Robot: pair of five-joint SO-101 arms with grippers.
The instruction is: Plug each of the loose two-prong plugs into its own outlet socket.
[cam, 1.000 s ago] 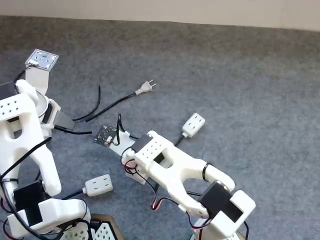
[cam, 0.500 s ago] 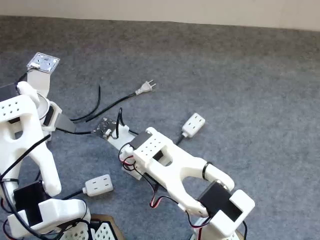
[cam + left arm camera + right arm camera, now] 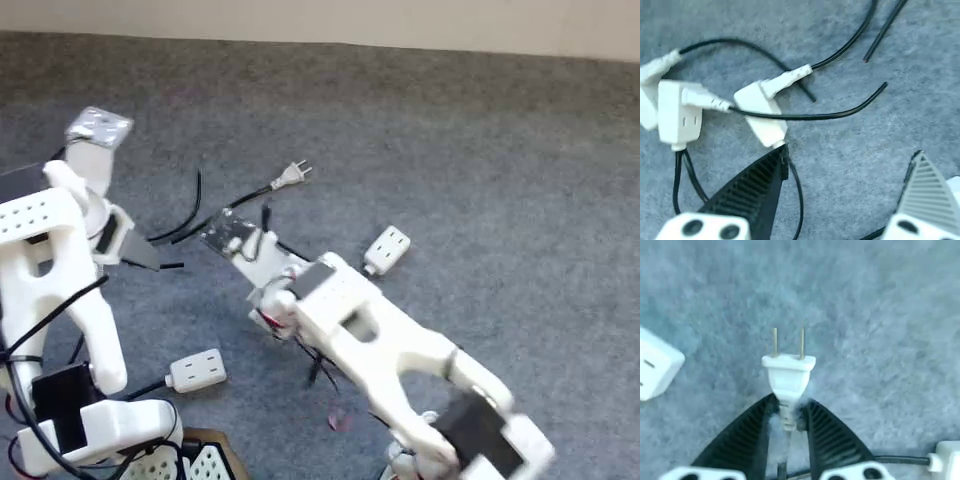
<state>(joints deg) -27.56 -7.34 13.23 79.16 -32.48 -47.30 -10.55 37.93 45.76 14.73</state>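
Observation:
My right gripper (image 3: 788, 412) is shut on the neck of a white two-prong plug (image 3: 788, 371), whose prongs point away from the wrist above the grey carpet. A white outlet socket (image 3: 655, 369) lies off to one side of it. In the high view, another loose plug (image 3: 290, 177) lies on the carpet beyond the right arm (image 3: 345, 315), and a socket (image 3: 387, 248) sits beside that arm. My left gripper (image 3: 850, 150) stands open over three white sockets (image 3: 677, 117) (image 3: 760, 115) that have plugs (image 3: 787, 80) at them.
A further socket (image 3: 197, 370) lies near the left arm's base (image 3: 95, 425). Black cords (image 3: 190, 215) loop between the arms. The carpet to the far right is bare. A pale wall (image 3: 400, 20) runs along the far edge.
The right arm has risen and swung toward the far side, nearer the loose plug on the carpet. The left arm has shifted slightly.

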